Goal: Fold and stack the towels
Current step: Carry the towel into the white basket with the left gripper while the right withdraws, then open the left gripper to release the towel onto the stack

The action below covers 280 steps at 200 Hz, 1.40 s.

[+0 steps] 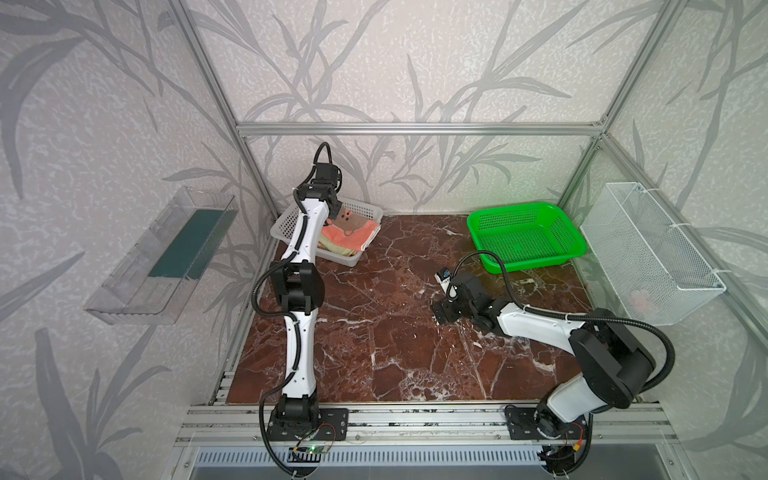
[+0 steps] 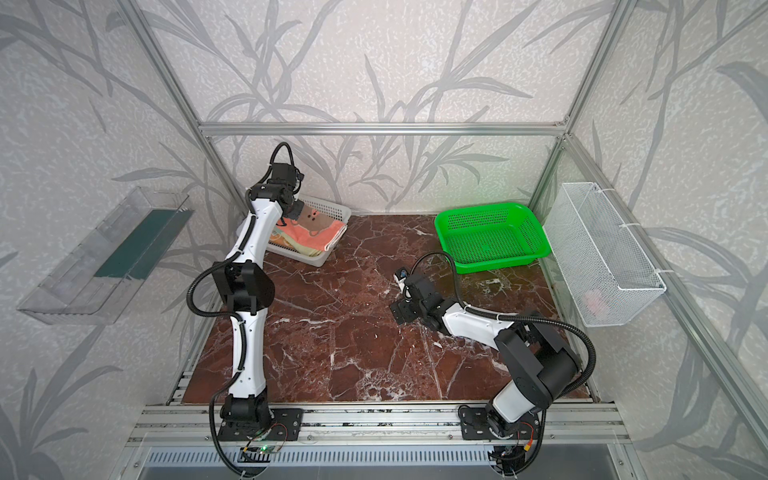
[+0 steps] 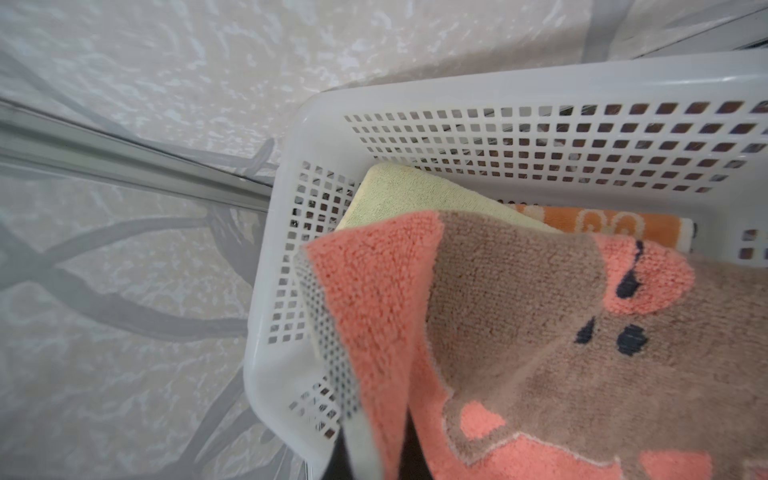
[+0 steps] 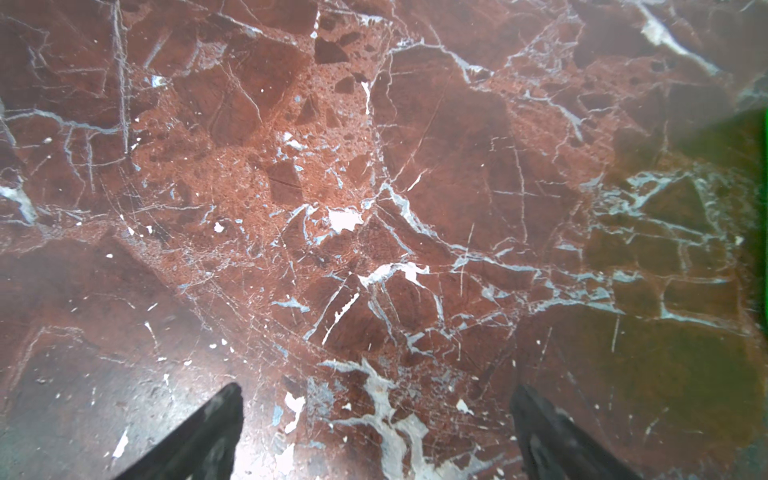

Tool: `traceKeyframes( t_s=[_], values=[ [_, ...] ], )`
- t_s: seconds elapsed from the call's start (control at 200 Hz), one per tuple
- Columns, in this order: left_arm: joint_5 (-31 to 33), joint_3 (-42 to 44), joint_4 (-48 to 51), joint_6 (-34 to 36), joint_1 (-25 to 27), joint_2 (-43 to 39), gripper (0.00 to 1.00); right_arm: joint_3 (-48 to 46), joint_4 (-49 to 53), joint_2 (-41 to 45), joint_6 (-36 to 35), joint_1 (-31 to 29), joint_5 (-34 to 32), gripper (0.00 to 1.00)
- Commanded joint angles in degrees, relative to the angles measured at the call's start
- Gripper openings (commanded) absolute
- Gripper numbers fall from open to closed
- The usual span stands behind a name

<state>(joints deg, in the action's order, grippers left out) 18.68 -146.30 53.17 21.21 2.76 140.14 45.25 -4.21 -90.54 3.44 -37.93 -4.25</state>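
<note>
Where both top views look down, the left fingers (image 1: 336, 210) reach into the white basket (image 1: 366, 207) at the desk's (image 1: 374, 332) far-left corner, which holds the towels (image 1: 353, 239). From the left wrist, they pinch the pink bear towel (image 3: 540, 332), raised over the yellow towel (image 3: 415, 191) and orange towel (image 3: 602, 224). From the right wrist, the right fingers (image 4: 199, 432) stand spread above the desk.

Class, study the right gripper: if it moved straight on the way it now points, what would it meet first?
Most likely the marble tabletop: in the right wrist view only bare marble lies ahead of the right gripper, fingers spread. How near it is cannot be judged.
</note>
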Motion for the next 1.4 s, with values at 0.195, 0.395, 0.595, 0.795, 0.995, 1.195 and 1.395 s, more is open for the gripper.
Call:
traceKeyframes(
  t_s=[0.195, 0.395, 0.595, 0.795, 0.995, 1.195, 1.395],
  values=[
    [5.12, -4.94, -7.27, 6.39, -2.55, 8.34, 0.00, 5.32, 4.70, -4.14, 1.57, -0.66, 1.65, 0.99],
    [3.59, -4.99, -11.28, 5.24, -4.08, 8.18, 0.00, 8.80, 6.30, -6.93, 1.57, -1.12, 2.25, 0.99],
    [3.82, -4.21, -14.17, 6.16, -4.37, 8.91, 0.91, 10.69, 6.32, -10.08, 1.53, -1.77, 2.76, 0.99],
    [4.38, -3.82, -15.42, 5.99, -4.46, 9.31, 0.99, 10.57, 5.62, -10.17, 1.66, -2.17, 2.87, 0.99],
    [2.41, -3.36, -12.97, 3.49, -4.43, 5.08, 0.99, 9.42, 4.10, -9.33, 1.66, -2.23, 3.02, 0.99],
    [-7.00, 8.63, -8.47, -2.53, -4.28, -8.02, 0.99, 8.30, 3.78, -6.04, 0.33, -2.26, -0.05, 0.99],
    [-17.75, 35.98, -14.01, -12.07, -3.66, -29.29, 0.99, 4.26, 4.61, 1.53, -4.21, -2.03, -10.93, 0.99]
  ],
)
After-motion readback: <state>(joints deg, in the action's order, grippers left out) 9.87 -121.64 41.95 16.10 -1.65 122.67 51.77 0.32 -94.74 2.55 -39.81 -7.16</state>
